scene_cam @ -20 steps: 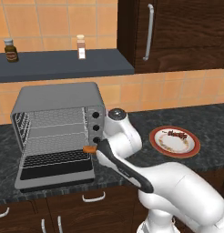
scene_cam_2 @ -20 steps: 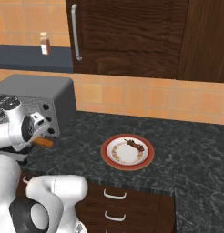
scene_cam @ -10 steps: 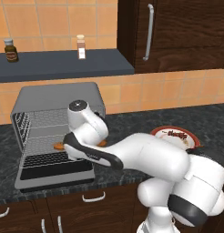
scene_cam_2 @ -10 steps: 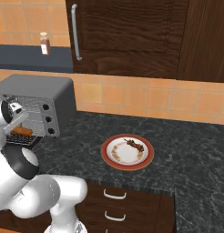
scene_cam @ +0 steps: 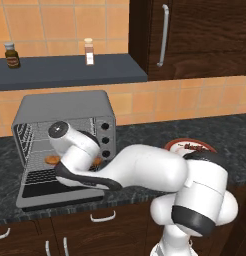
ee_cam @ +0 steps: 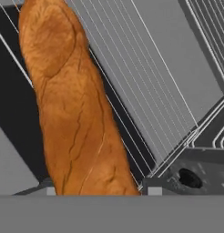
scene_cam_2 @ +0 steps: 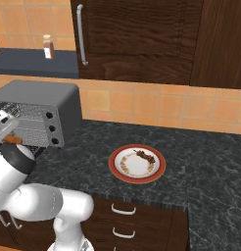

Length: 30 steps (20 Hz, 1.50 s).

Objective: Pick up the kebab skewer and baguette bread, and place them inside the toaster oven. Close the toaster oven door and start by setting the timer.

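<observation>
The claw, at the mouth of the toaster oven (scene_cam: 65, 145), is hidden behind the arm's wrist in both base views, and in the hand view its tips fall at the bottom edge; whether the jaws grip the loaf cannot be told. The baguette bread (ee_cam: 73, 104) runs lengthwise up the hand view, lying over the wire rack (ee_cam: 155, 77) inside the oven; from the left base view its two tan ends (scene_cam: 52, 160) show on either side of the wrist, at rack level. Compared with one second ago, the arm has swung left from the counter in front of the oven into its opening, carrying the loaf with it; half a second ago the loaf was just at the threshold, and now it sits further in over the rack. The toaster oven door (scene_cam: 55, 187) lies folded down flat toward the counter edge, under the arm. Three black knobs (scene_cam: 106, 140) stand in a column on the oven's right front. Well to the right on the dark stone counter (scene_cam_2: 201, 162), a red-rimmed plate (scene_cam_2: 137, 163) carries the kebab skewer (scene_cam_2: 143, 156), unchanged from the earlier pictures. On the shelf (scene_cam: 70, 70) above the oven stand a dark jar (scene_cam: 11, 54) and a pale shaker (scene_cam: 88, 51). The arm's white elbow blocks part of the plate in the left base view.
</observation>
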Available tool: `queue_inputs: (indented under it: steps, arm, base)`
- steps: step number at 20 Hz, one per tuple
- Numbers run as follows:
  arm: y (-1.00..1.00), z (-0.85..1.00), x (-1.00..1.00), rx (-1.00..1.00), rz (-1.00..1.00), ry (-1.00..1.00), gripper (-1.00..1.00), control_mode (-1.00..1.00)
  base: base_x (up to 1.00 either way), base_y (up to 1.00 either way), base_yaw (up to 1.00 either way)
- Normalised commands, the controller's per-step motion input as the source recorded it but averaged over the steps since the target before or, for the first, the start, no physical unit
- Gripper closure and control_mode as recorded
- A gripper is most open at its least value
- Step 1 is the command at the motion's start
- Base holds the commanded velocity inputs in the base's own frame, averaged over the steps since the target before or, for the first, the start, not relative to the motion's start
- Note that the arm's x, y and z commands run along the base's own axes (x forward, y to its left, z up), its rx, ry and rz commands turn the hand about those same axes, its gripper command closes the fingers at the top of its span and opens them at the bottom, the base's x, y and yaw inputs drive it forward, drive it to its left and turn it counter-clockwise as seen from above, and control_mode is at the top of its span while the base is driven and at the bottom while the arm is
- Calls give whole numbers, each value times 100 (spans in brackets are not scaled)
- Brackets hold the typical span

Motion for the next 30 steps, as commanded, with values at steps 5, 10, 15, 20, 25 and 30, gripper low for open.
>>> queue_inputs:
  steps: [5,10,15,20,25,30]
  arm:
    - [0,-11,35,0,5,-24,100,-100]
    - [5,-4,29,0,9,-10,100,-100]
    - [20,-1,32,0,9,0,100,-100]
    - [11,-9,42,0,12,2,100,-100]
    - [35,-15,14,-5,8,1,100,-100]
    - [36,-1,12,-6,7,0,100,-100]
  base:
    - [0,0,0]
    - [0,0,0]
    - [0,0,0]
    - [0,0,0]
    - [0,0,0]
    - [0,0,0]
